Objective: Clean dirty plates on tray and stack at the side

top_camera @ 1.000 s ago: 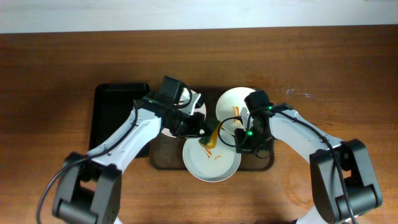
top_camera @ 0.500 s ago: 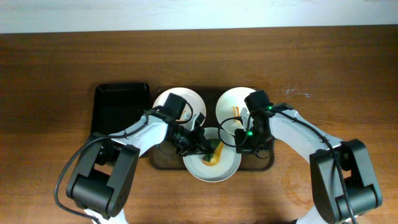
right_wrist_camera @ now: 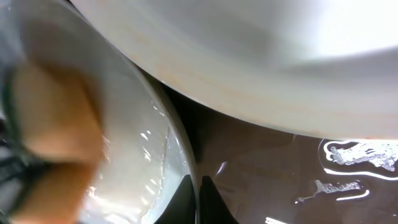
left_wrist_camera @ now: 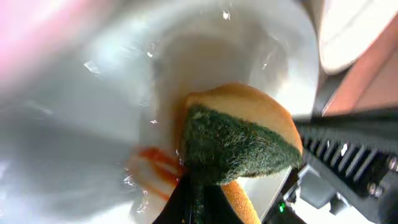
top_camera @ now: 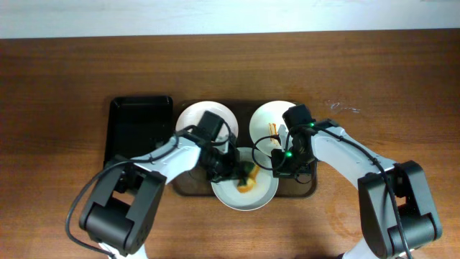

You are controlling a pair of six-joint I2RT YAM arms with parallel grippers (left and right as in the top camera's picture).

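Note:
Three white plates sit on the dark brown tray (top_camera: 305,188): one back left (top_camera: 192,116), one back right (top_camera: 266,115), one at the front (top_camera: 248,198). My left gripper (top_camera: 241,173) is shut on a sponge (left_wrist_camera: 239,134), green scouring side and orange foam, pressed on the front plate (left_wrist_camera: 93,106) beside orange-red sauce streaks (left_wrist_camera: 158,168). My right gripper (top_camera: 279,167) is shut on the front plate's right rim (right_wrist_camera: 186,155). The sponge shows blurred in the right wrist view (right_wrist_camera: 53,118), and the back right plate (right_wrist_camera: 249,56) fills the top of that view.
A smaller black tray (top_camera: 136,133) lies left of the brown tray on the wooden table (top_camera: 72,86). A sauce smear marks the back right plate (top_camera: 272,129). The brown tray's floor shows wet glints (right_wrist_camera: 348,162).
My left gripper with the sponge has moved down onto the front plate, covering its sauce streaks; the back left plate is now uncovered. The right arm has not moved.

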